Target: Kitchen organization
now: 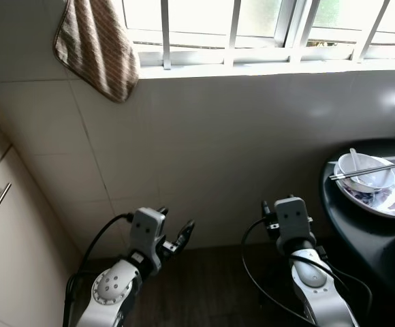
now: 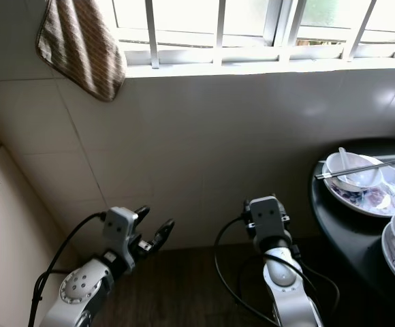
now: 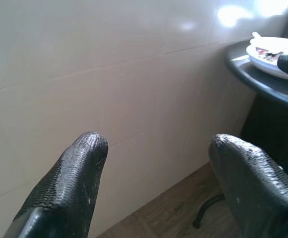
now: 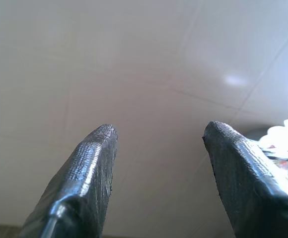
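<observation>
A striped cloth [image 1: 95, 44] hangs from the window bars, up and to the left of the left gripper [image 1: 174, 235], whose fingers are spread apart and empty, pointing at the tiled wall [image 1: 204, 150]. Beside it the right gripper [image 4: 159, 148] also gapes with nothing between its fingers. To its right, the dark round table [image 1: 361, 231] carries a patterned plate [image 1: 388, 197] with a bowl [image 1: 366, 170], spoon and chopsticks [image 1: 371, 170].

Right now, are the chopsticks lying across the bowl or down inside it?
Across it. The chopsticks rest flat on the rim of the white bowl, which holds a white spoon and sits on a patterned plate.
</observation>
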Robot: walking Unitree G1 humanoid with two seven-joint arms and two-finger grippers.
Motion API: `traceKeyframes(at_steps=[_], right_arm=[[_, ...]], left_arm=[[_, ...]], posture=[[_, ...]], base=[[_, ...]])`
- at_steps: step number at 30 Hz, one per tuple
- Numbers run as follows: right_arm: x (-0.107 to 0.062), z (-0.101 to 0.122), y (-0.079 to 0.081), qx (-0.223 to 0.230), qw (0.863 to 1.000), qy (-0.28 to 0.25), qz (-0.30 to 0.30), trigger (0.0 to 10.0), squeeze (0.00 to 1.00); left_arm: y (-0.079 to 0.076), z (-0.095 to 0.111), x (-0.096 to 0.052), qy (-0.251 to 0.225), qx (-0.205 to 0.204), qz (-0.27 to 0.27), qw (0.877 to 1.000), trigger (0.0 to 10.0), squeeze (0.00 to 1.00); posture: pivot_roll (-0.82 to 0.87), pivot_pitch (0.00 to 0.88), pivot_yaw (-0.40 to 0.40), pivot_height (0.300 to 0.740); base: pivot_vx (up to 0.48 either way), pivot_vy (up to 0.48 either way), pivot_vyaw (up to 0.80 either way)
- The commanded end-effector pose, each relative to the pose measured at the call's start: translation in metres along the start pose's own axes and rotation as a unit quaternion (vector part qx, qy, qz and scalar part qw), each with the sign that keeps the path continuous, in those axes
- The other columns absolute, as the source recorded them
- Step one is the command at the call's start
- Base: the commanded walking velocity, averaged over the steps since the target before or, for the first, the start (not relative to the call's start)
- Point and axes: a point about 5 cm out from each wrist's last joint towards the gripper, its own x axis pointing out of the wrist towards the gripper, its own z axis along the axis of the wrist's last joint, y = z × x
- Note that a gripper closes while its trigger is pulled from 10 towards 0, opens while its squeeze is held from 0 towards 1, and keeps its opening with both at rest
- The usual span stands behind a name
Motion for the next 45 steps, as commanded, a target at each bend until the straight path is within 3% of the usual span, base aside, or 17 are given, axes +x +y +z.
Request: traceKeyframes(at_steps=[1,6,19,27,36,45], right_arm=[[-0.002,0.004,-0.009,-0.033,0.999,-0.020,-0.013,10.0,0.00],[-0.002,0.004,-0.009,-0.033,0.999,-0.023,-0.016,10.0,0.00],[-0.001,-0.001,-0.011,-0.029,0.999,-0.008,-0.025,10.0,0.00],[0.001,-0.007,-0.007,-0.018,1.000,0.017,0.011,10.0,0.00],[0.008,-0.008,-0.015,-0.028,0.999,0.030,0.023,10.0,0.00],[0.014,-0.017,-0.024,-0.027,0.995,0.086,0.049,10.0,0.00]], left_arm=[[-0.007,0.003,0.004,-0.007,-0.001,-0.012,1.000,10.0,0.00],[-0.008,0.003,0.005,-0.009,-0.001,-0.013,1.000,10.0,0.00],[-0.004,0.004,0.006,-0.009,-0.008,-0.004,1.000,10.0,0.00],[-0.004,0.003,0.007,-0.006,-0.010,-0.002,1.000,10.0,0.00],[-0.003,0.003,0.009,-0.003,-0.011,0.001,1.000,10.0,0.00],[-0.001,0.002,0.010,-0.002,-0.013,0.005,1.000,10.0,0.00]], posture=[[-0.01,0.000,0.004,0.740],[-0.01,0.000,0.000,0.740],[-0.01,0.000,-0.004,0.740],[-0.01,0.000,-0.004,0.740],[-0.01,0.000,-0.007,0.740],[-0.01,0.000,-0.010,0.740]], base=[[0.000,-0.371,-0.80],[0.000,-0.347,-0.75],[0.000,0.000,-0.08],[0.000,0.000,0.00],[0.000,0.000,0.00],[0.000,0.000,0.00]])
